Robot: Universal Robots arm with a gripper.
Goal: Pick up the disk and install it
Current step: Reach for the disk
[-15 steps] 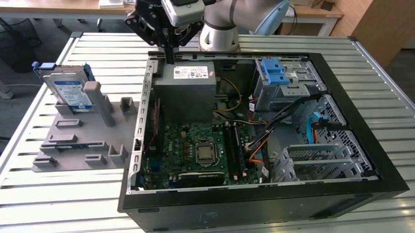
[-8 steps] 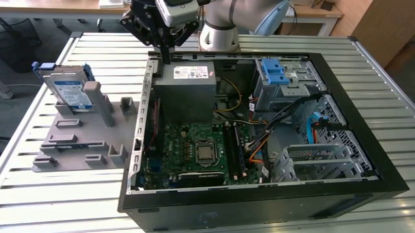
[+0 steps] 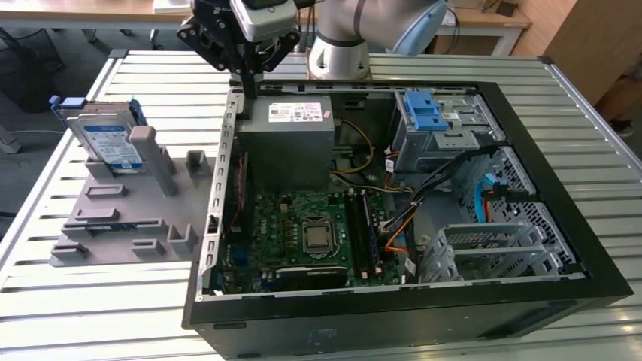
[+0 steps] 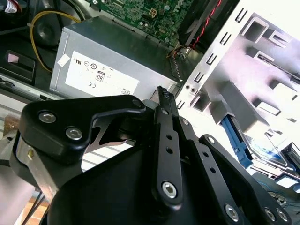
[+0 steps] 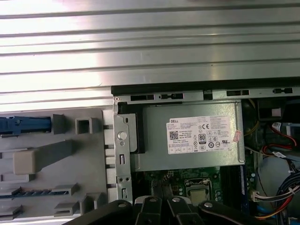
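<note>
The disk, silver-grey with a white-and-blue label and a blue frame, stands on edge at the back of a grey fixture, at the exterior view's left. Its blue frame also appears in the second wrist view and edge-on in the first wrist view. My gripper hangs over the back left corner of the open computer case, beside the power supply, well apart from the disk. Its black fingers stand together, shut, with nothing between them.
Inside the case lie a grey power-supply box, a green motherboard, a metal drive cage with a blue latch and a perforated metal bay. Cables run between them. Everything rests on a slatted metal table.
</note>
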